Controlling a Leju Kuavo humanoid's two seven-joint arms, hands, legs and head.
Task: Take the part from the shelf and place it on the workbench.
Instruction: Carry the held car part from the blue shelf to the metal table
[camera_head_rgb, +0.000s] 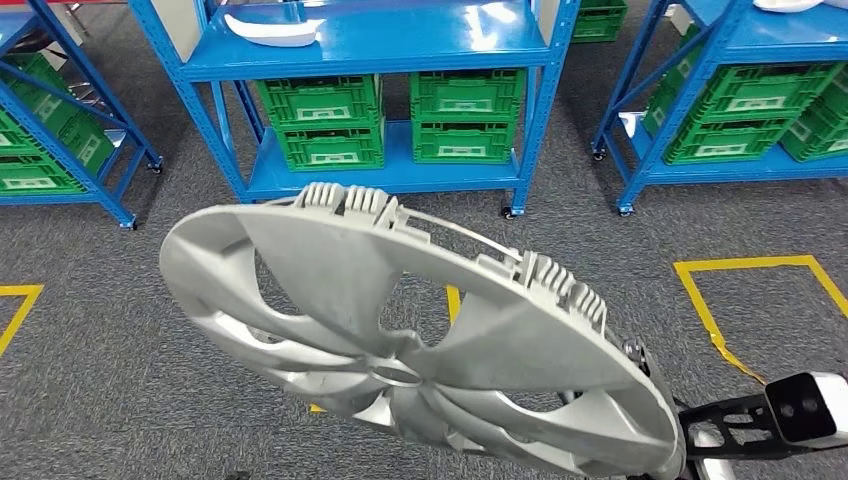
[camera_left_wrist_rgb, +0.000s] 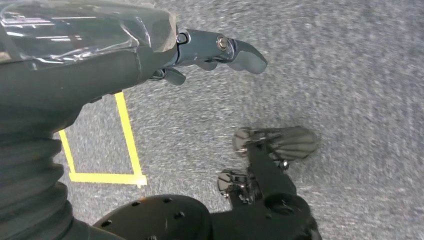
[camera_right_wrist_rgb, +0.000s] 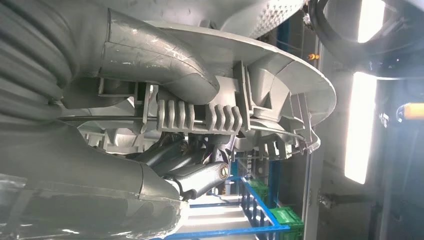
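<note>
Wheel cover (camera_head_rgb: 400, 340) being gripped at rim by right hand (camera_right_wrist_rgb: 190, 145), tilted for carrying; left hand (camera_left_wrist_rgb: 210, 55) hanging empty, fingers apart.

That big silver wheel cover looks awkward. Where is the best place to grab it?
At the rim. The wheel cover is wide, thin and dished, so only its edge fits in a grasp. The right hand holds it so: thumb over the rim, fingers under beside the ribbed clips.

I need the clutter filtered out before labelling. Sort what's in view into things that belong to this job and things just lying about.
Belongs to the job:
wheel cover, gripped by the right hand
blue shelf

Lying about:
green crates
white part on the shelf
yellow floor tape
left hand, holding nothing
</note>
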